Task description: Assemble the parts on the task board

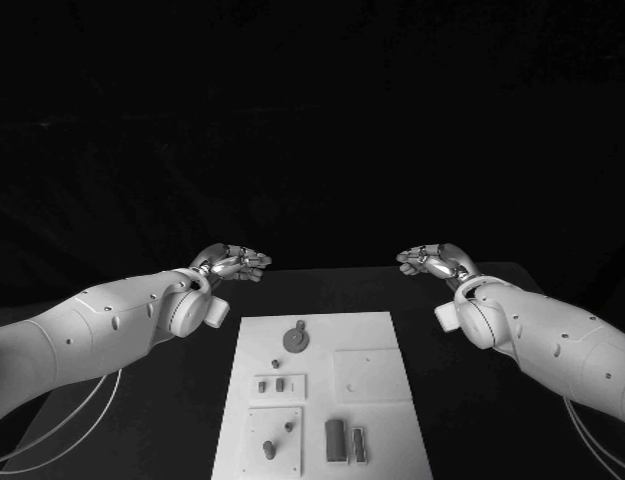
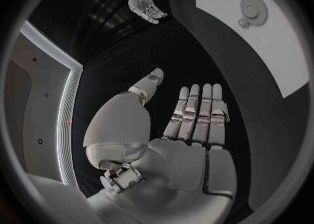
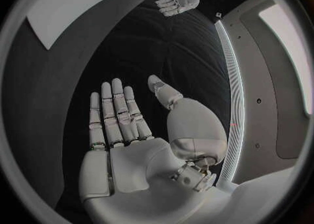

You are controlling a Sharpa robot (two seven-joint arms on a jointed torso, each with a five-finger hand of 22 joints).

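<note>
Fingers (image 2: 196, 111) of both hands, left hand (image 1: 229, 262) and right hand (image 1: 436, 260), lie straight, holding nothing, at eleven and one o'clock beyond the task board (image 1: 319, 400).

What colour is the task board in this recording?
White: the task board is a plain white plate on the black table, clearest in the head view.

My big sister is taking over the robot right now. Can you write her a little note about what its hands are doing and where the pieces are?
Left hand: open, holding nothing, raised beyond the far end of the task board.
Right hand: open, holding nothing, opposite the left one.
Parts: a gear lies near the board's far end; small pegs stand mid-board; two upright blocks sit near the close end.
Done: nothing I can confirm; neither hand touches a part.
Left: pick up and fit the parts.
</note>
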